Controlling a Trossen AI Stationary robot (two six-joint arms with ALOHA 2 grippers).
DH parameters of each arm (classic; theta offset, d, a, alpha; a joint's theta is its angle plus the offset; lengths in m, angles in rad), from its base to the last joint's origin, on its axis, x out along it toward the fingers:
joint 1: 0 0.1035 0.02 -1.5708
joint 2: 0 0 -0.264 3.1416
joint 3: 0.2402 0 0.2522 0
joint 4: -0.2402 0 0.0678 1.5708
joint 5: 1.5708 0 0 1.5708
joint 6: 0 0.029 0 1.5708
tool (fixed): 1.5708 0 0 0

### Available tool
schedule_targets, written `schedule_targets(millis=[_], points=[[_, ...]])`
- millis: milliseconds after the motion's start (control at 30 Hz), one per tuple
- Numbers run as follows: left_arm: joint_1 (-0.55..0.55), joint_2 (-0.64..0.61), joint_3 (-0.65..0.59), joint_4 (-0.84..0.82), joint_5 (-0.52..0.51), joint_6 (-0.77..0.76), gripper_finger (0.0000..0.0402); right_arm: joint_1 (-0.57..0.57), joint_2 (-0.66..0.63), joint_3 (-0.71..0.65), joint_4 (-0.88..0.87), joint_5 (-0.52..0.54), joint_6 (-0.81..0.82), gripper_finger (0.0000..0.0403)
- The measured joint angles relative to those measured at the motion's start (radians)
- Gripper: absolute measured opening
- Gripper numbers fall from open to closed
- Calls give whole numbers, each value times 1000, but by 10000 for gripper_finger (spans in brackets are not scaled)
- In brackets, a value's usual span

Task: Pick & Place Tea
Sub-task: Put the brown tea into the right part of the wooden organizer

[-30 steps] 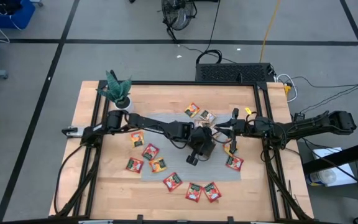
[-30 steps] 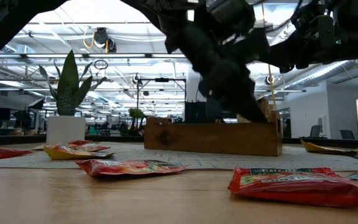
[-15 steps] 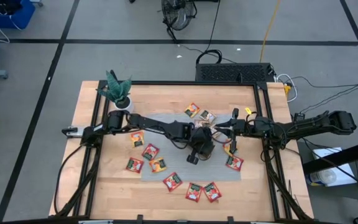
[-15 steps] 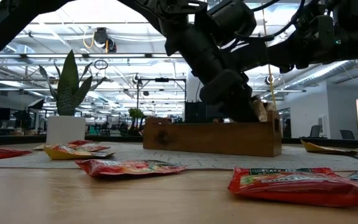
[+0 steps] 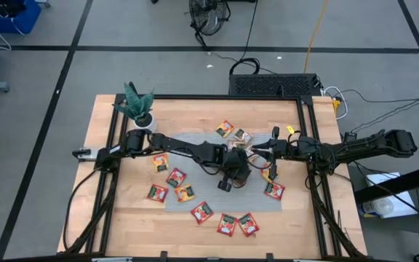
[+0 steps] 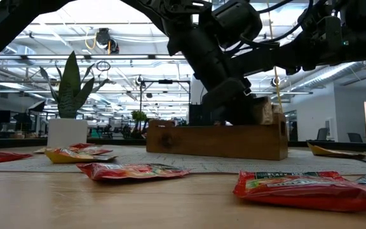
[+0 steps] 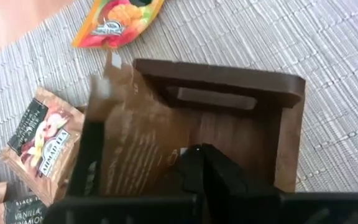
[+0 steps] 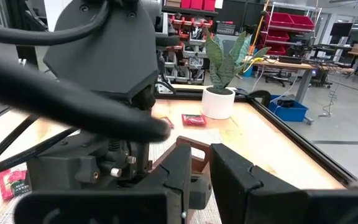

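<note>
left gripper [image 7: 194,163]: closed, empty, inside brown wooden compartment tray [image 7: 289,118] | right gripper [image 8: 202,163]: narrow gap, hold unclear | flat square tea sachets [image 5: 175,177]: about twelve on table

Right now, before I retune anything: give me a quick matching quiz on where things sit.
Things:
1. left gripper
2. right gripper
3. potted plant
4. wooden tray

Places:
A. far-left corner of the table
B. standing on the grey mat
C. reaching into the tray from above
D. close beside the tray, on its right

Pairs: 1-C, 2-D, 3-A, 4-B
</note>
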Motion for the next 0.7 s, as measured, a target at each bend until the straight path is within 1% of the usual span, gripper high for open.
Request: schedule_targets(millis=[267,500,700], points=[[0,-1,0,67,0,-19,9,0,0,0,-1,0,0,45],[-1,-1,0,63,0,-48,10,0,0,0,-2,0,-2,45],[-1,-1,0,-5,-1,-51,10,0,0,0,-2,0,-16,45]])
